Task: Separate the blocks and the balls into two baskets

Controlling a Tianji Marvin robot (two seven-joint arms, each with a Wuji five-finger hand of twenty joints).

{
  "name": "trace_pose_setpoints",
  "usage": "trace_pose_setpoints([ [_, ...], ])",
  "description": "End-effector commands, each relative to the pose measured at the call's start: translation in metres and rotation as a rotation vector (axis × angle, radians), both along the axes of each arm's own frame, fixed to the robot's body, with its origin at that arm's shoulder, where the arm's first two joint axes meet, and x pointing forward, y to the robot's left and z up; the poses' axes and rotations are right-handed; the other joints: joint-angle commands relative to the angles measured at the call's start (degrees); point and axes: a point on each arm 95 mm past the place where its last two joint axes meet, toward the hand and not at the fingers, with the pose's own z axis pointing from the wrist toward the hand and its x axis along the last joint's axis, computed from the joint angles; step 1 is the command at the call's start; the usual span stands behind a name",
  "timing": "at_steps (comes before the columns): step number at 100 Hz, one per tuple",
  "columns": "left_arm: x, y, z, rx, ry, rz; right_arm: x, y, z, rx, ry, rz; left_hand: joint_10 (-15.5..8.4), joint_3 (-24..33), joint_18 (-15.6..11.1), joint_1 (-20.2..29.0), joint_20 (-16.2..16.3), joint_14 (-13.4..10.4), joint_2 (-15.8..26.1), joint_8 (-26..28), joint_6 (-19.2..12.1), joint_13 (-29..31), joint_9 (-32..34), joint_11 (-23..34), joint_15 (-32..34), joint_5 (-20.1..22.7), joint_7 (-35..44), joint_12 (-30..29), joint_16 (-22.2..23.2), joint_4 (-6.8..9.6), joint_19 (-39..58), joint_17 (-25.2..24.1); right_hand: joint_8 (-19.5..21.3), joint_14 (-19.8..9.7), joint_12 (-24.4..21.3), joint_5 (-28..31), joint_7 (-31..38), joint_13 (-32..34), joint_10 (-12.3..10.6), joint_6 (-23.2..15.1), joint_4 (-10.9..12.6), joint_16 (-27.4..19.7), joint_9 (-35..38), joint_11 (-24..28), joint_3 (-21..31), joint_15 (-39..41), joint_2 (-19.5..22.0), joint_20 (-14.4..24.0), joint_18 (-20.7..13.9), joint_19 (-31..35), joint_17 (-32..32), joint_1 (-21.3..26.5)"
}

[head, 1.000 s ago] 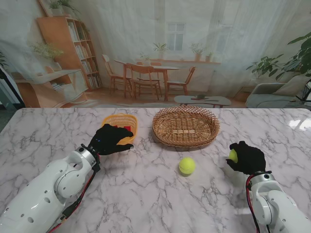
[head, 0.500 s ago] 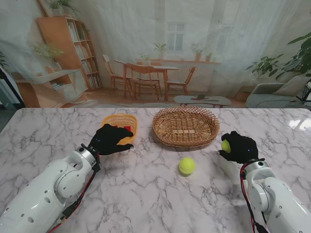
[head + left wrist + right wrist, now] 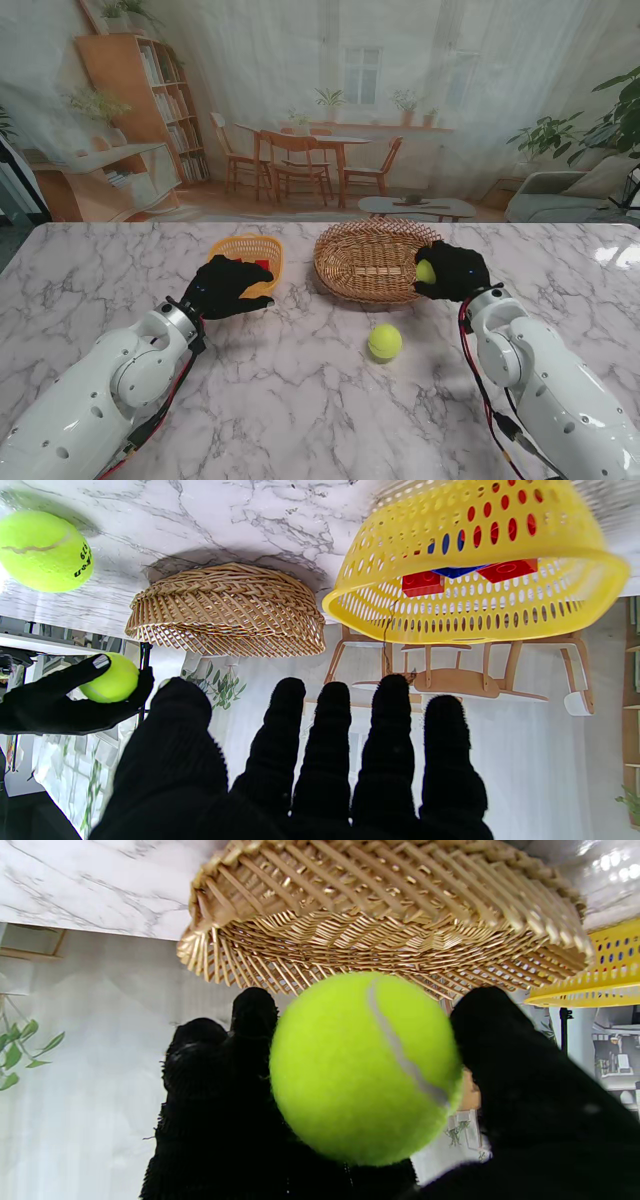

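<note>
- At the right rim of the wicker basket (image 3: 381, 261), right hand (image 3: 455, 272) is closed round a tennis ball (image 3: 426, 271); wrist view shows thumb on one side and fingers (image 3: 200, 1075) on the other, ball (image 3: 362, 1065) seated between them.
- Ball looks to sit about over the rim, not clearly over the basket's floor. Judgement: carry it further inward toward basket centre before opening, and let go low so it doesn't bounce out over the shallow wall.
- Spread the fingers evenly; a late thumb could flick the ball back toward me.
- Nearer to me than that hand, a second tennis ball (image 3: 384, 342) lies loose on the marble table (image 3: 300, 400), apart from the basket. Next in line, and not in the path now.
- Left of the wicker basket and close beside it, the yellow basket (image 3: 250, 250) holds red blocks (image 3: 422, 583) and a blue one (image 3: 457, 571).
- Left hand (image 3: 225, 287) hangs at the yellow basket's near edge, fingers apart, holding nothing as far as its wrist view shows. Well apart from the right hand, so no clash.
</note>
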Motion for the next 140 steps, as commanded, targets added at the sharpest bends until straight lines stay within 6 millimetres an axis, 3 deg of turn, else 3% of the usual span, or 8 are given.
trace_pose_setpoints([
  [1,0.0,0.0,-0.003,0.009,0.017,0.002,0.009,0.004,0.006,0.006,0.001,0.002,0.34,-1.15,-0.35,0.36,-0.13,0.79,2.11,-0.28,1.01,-0.41,0.84,0.46,1.41,-0.67,0.49,0.59,0.21,-0.55,1.38,0.01,-0.96,-3.54,0.67,1.96,4.08,1.53,-1.11,-1.76,0.35,0.93,0.78,1.91,4.44,3.61,1.78,-0.56,-0.98,1.4,0.0,6.89],
  [38,0.0,0.001,-0.004,0.01,0.018,0.003,0.04,0.032,0.01,0.014,0.056,0.028,0.36,-1.12,-0.43,0.43,-0.01,0.86,2.1,-0.24,0.98,-0.41,0.87,0.48,1.44,-0.54,0.56,0.61,0.21,-0.54,1.48,-0.02,-1.82,-2.93,-0.32,1.78,4.32,0.61,-1.15,-2.08,0.51,-0.22,0.21,0.5,3.96,0.71,2.44,-0.9,-0.32,0.04,-1.32,6.78],
  [82,0.0,0.0,-0.004,0.014,0.019,-0.001,0.068,0.064,-0.002,0.002,0.142,0.049,0.33,-1.14,-0.34,0.4,0.0,0.89,2.11,-0.24,0.94,-0.45,0.87,0.45,1.4,-0.53,0.57,0.59,0.19,-0.56,1.41,-0.1,-2.28,-1.5,-3.56,0.75,1.82,-3.12,-0.81,-2.0,1.66,-4.89,-2.46,-2.9,2.85,-8.32,4.76,-1.19,-0.46,-3.28,-5.31,5.68],
  [90,0.0,0.0,-0.004,0.014,0.018,-0.002,0.07,0.066,-0.003,0.003,0.146,0.046,0.31,-1.16,-0.34,0.33,-0.01,0.81,2.1,-0.23,0.9,-0.39,0.89,0.46,1.42,-0.54,0.57,0.6,0.19,-0.56,1.36,-0.14,0.31,-0.75,-5.15,0.78,-1.77,-5.44,-0.68,-1.77,4.52,-6.75,-3.82,-3.73,3.03,-11.17,5.58,-2.0,0.75,-5.64,-8.46,3.74],
  [102,0.0,0.001,-0.004,0.013,0.017,0.0,0.07,0.066,-0.006,-0.008,0.149,0.039,0.22,-1.17,-0.31,0.3,0.0,0.84,2.12,-0.23,0.89,-0.45,0.86,0.45,1.39,-0.5,0.58,0.6,0.18,-0.57,1.35,-0.16,0.55,1.19,-9.0,-1.45,-6.38,-11.36,-0.22,-1.99,4.93,-11.49,-6.73,-8.67,0.5,-20.28,6.38,-3.37,4.6,-11.3,-16.87,0.04],
  [114,0.0,0.001,-0.004,0.013,0.016,0.0,0.069,0.065,-0.008,-0.02,0.16,0.025,0.3,-1.14,-0.34,0.38,0.01,0.81,2.09,-0.23,0.9,-0.41,0.84,0.42,1.39,-0.49,0.59,0.59,0.17,-0.56,1.33,-0.15,-0.84,2.55,-14.31,-5.3,-11.4,-17.13,0.26,-1.55,5.46,-16.82,-10.89,-14.54,-3.51,-30.08,8.28,-7.05,7.28,-17.77,-24.86,-3.46],
  [124,0.0,0.0,-0.004,0.015,0.016,-0.002,0.069,0.065,-0.009,-0.024,0.164,0.015,0.21,-1.15,-0.27,0.34,-0.01,0.82,2.14,-0.23,0.9,-0.4,0.87,0.42,1.37,-0.5,0.59,0.58,0.16,-0.56,1.25,-0.23,-2.14,2.61,-17.44,-8.99,-15.34,-19.77,0.09,-1.18,5.4,-19.68,-14.19,-17.59,-6.35,-34.69,8.13,-9.1,8.23,-21.05,-28.53,-5.35],
  [140,0.0,0.0,-0.004,0.017,0.019,-0.003,0.067,0.065,-0.009,-0.022,0.165,0.006,0.33,-1.17,-0.26,0.33,0.0,0.81,2.15,-0.23,0.88,-0.49,0.8,0.36,1.31,-0.55,0.56,0.56,0.13,-0.57,1.23,-0.23,-2.76,2.6,-18.32,-12.26,-17.68,-21.1,-0.26,-1.02,5.35,-20.7,-16.15,-18.42,-8.65,-36.39,9.44,-9.82,8.17,-22.51,-30.29,-6.62],
])
